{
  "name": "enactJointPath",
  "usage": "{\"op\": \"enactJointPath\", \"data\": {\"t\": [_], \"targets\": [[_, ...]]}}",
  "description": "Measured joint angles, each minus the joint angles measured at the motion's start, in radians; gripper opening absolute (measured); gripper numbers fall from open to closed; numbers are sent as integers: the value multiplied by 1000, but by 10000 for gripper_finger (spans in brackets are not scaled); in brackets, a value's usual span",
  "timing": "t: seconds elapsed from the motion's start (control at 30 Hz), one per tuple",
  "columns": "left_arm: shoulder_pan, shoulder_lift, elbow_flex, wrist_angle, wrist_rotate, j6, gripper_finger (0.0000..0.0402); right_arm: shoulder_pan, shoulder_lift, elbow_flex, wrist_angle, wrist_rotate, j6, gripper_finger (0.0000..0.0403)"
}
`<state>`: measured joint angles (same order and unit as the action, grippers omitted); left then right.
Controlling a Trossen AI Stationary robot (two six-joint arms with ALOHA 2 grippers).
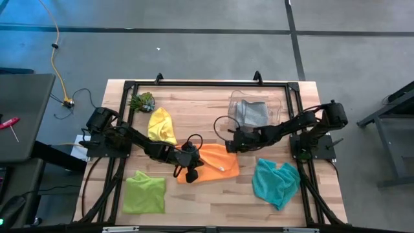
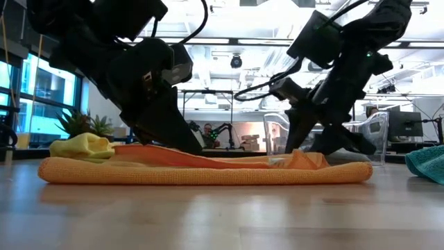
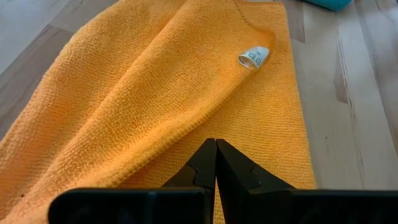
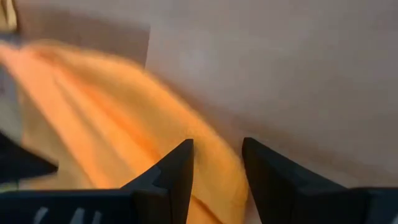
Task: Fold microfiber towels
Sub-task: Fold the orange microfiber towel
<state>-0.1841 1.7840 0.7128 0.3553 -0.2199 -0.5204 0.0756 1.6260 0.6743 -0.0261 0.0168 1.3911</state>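
Overhead layout: the orange towel (image 1: pixel 210 163) lies at the table's (image 1: pixel 213 200) middle, already doubled over once, its white label (image 3: pixel 254 56) showing on the upper layer; 4 other towels lie around it, namely the yellow towel (image 1: pixel 161 125) near the small plant (image 1: pixel 142 101), the green towel (image 1: pixel 143 191) at the front left, the teal towel (image 1: pixel 275 182) at the front right, and the grey towel (image 1: pixel 251 114) inside the clear bin (image 1: pixel 259 103).

The left gripper (image 1: pixel 187 169) sits at the orange towel's left edge; its wrist view shows the 2 fingers pressed together just over the cloth, with no fabric visibly pinched between them. The right gripper (image 1: pixel 233 145) sits at the towel's far right corner; its fingers stand slightly apart, the orange edge running beneath and between them (whether they touch the cloth cannot be told).

Judged step: flattening or taking the edge for the next fold. To do it well, both grippers should catch matching corners, both layers together, lift only a little, and carry the edge across evenly so corners meet; a one-layer pinch would likely undo the first fold.
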Motion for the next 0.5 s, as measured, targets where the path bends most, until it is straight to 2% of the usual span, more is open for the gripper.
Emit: {"op": "enactJointPath", "data": {"t": [0.17,0.27,0.4,0.5], "targets": [[0,0,0,0,0,0,0,2,-5,0,-16,-24,-1,134],[0,0,0,0,0,0,0,3,-39,-2,-97,-13,1,134],[0,0,0,0,0,0,0,6,-117,-6,-257,53,46,134],[0,0,0,0,-1,0,0,13,-146,-5,-261,28,22,134]]}}
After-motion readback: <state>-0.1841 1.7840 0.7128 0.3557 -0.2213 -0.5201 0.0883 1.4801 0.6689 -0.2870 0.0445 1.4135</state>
